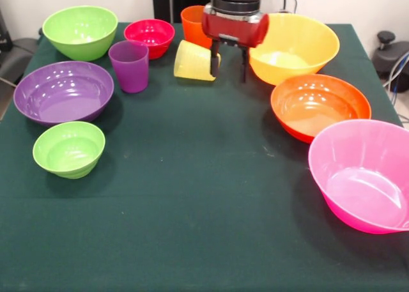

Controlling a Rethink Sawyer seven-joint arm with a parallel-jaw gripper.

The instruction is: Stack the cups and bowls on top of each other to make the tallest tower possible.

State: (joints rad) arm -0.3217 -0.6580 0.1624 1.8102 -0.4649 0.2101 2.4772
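Cups: we see three. The purple cup (pixel 130 66) stands upright between the purple bowl (pixel 62 91) and the red bowl (pixel 149 37). The yellow cup (pixel 194 61) lies tipped on its side, base toward the gripper. The orange cup (pixel 193 25) stands upright behind it, partly hidden by the arm.
Bowls: we count seven, all apart and upright on the table (pixel 192 202), none stacked.
Left side: medium green bowl (pixel 80 31) at the back, red bowl just beside it, purple bowl nearer, small green bowl (pixel 69 149) nearest.
Right side: yellow-orange bowl (pixel 294 47) at the back, orange-red bowl (pixel 320 106) in front of it, pink bowl (pixel 364 175) nearest, at the edge.
Gripper (pixel 229 65): we see it released, its two fingers (pixel 215 63) spread, hanging between the yellow cup and the yellow-orange bowl. One finger is at the yellow cup's base; we cannot tell whether it touches.
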